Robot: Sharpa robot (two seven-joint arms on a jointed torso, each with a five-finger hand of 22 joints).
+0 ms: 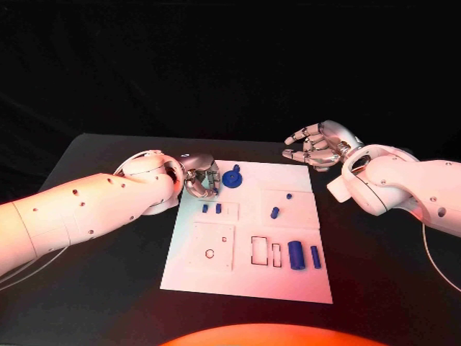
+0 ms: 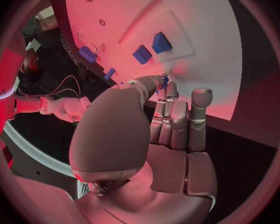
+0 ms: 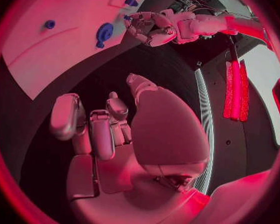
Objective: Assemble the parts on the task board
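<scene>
The white task board [image 1: 246, 277] lies in the middle of the black table. My left hand [image 1: 197, 177] hovers at the board's far left corner, and in the left wrist view its thumb and a finger pinch a tiny blue part [image 2: 165, 78]. Just right of that hand a round blue part [image 1: 232, 177] sits on the board. Two small blue blocks [image 1: 211, 208], a blue peg [image 1: 275, 213], a blue cylinder [image 1: 295, 255] and a blue bar [image 1: 315, 256] also lie on it. My right hand [image 1: 315, 146] hangs beyond the board's far right corner, fingers apart, holding nothing.
The board has rectangular cut-outs [image 1: 260, 251] near the cylinder and a raised square plate [image 1: 212, 245] with a small hole at its near left. Black table [image 1: 106, 238] surrounds the board on all sides. A white cable [image 1: 444, 270] trails from my right arm.
</scene>
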